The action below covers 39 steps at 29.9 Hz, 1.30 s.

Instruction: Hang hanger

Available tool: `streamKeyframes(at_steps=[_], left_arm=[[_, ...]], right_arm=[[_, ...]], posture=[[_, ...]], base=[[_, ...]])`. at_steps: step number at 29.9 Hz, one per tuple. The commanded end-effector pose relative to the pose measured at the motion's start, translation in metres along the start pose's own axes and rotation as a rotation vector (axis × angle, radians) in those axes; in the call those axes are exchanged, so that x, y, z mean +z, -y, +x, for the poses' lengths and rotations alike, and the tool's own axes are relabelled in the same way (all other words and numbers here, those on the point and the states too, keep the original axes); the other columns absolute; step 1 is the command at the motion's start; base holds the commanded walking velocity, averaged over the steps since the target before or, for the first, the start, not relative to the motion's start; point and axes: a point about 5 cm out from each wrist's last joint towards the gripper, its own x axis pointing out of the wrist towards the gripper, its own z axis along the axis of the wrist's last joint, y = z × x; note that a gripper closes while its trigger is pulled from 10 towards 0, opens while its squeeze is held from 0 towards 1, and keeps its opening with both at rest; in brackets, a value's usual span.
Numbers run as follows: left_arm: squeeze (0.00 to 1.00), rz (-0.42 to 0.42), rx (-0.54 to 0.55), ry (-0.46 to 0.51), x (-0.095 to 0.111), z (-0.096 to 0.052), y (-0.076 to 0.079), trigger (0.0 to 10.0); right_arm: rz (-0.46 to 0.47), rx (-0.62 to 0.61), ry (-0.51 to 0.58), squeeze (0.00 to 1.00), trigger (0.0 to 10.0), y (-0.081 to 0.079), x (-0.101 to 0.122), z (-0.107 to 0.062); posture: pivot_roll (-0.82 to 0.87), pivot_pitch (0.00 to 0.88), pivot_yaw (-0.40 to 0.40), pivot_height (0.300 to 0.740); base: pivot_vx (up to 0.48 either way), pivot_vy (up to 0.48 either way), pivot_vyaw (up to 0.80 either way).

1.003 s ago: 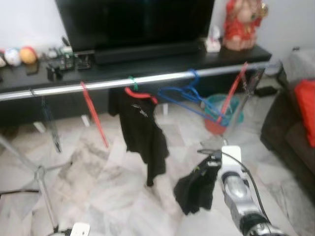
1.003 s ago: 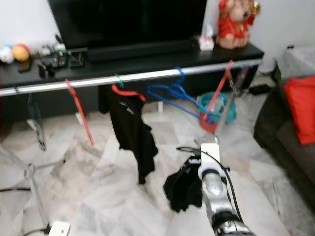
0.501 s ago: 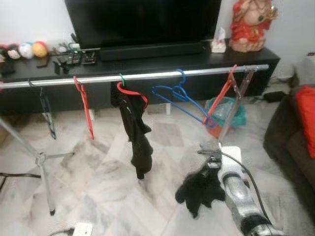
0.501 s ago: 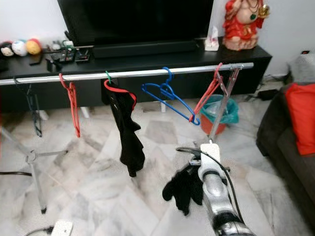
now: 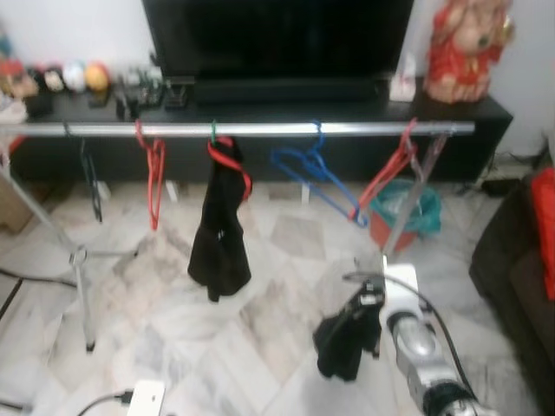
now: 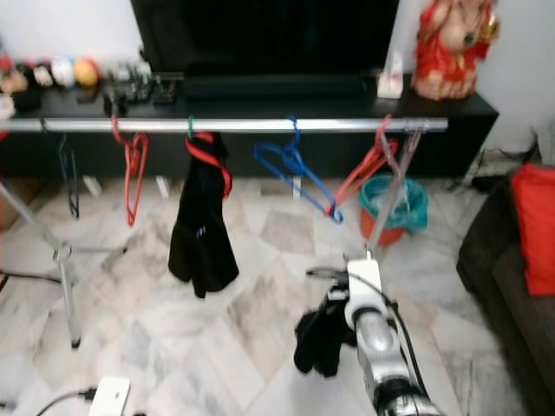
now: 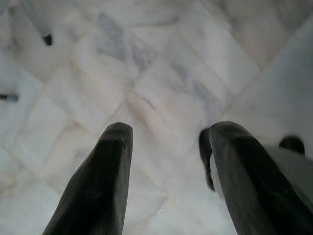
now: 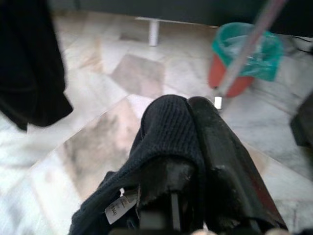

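Clothes rail (image 5: 260, 129): silver bar running across the room in front of a black TV cabinet (image 5: 486, 108), carried on a tripod stand (image 5: 80, 260) at the robot's left and a slanted leg (image 5: 414, 195) at its right.

Hangers on the rail, from the robot's left:
- dark hanger (image 5: 89, 169), bare
- red hanger (image 5: 154, 173), bare
- green hanger, carrying a black garment (image 5: 220, 243) that hangs clear of the floor
- blue hanger (image 5: 316, 169), bare, tilted
- red hanger at the far end (image 5: 388, 173), bare, tilted, beside the slanted leg

Right gripper (image 8: 188, 122): held out low over the marble floor (image 5: 173, 347), short of the rail; jaws clenched on a dark knitted cloth (image 5: 345, 334) that droops below the fingers (image 8: 220, 147), with a white label (image 8: 117, 208) showing in the wrist view. Whether a hanger sits inside the cloth cannot be told.

Left gripper (image 7: 168, 147): pointing down at bare marble floor, jaws released, nothing between them.

Also present: television (image 5: 277, 35) and a red figure (image 5: 464, 48) on the cabinet; small toys (image 5: 78, 76) at the cabinet's left end; teal-lined red bucket (image 5: 403, 221) under the rail's right end; dark sofa with red cushion (image 5: 545, 217) at the robot's right; white device with cable (image 5: 146, 399) on the robot's left gripper.
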Motion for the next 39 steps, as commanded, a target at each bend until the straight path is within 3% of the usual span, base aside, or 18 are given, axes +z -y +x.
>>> streamKeyframes(at_steps=[1,5,13,19,24,39], left_arm=[[0.0,-0.017,0.033,0.083,0.017,0.003,-0.009,10.0],[0.0,-0.052,0.022,0.223,0.044,0.006,-0.009,10.0],[0.0,-0.068,-0.004,0.157,0.033,0.006,0.001,10.0],[0.0,-0.081,-0.001,0.147,0.027,0.004,0.003,10.0],[0.0,-0.076,0.0,0.154,0.028,0.004,0.003,10.0],[0.0,-0.034,-0.018,0.168,0.033,0.006,0.009,10.0]], right_arm=[[-0.003,0.017,-0.017,0.0,10.0,-0.002,-0.003,-0.001],[-0.004,0.026,-0.009,0.0,10.0,-0.004,0.0,0.0],[0.011,0.039,-0.006,0.0,10.0,-0.008,0.002,0.001],[0.03,0.048,0.003,0.0,10.0,-0.008,0.003,0.001],[0.031,0.047,0.013,0.0,10.0,-0.009,0.006,0.002],[0.029,0.048,0.014,0.0,10.0,-0.009,0.006,0.003]], posture=[[-0.04,0.0,-0.004,0.74],[-0.04,0.0,-0.003,0.74],[-0.04,0.0,0.001,0.74],[-0.04,0.0,-0.003,0.74],[-0.04,0.0,-0.001,0.74],[-0.04,0.0,0.001,0.74]], base=[[0.0,0.0,0.0],[0.0,0.0,0.0],[0.0,0.0,0.0],[0.0,0.392,0.0],[0.0,0.438,0.0],[0.0,-0.019,0.0]])
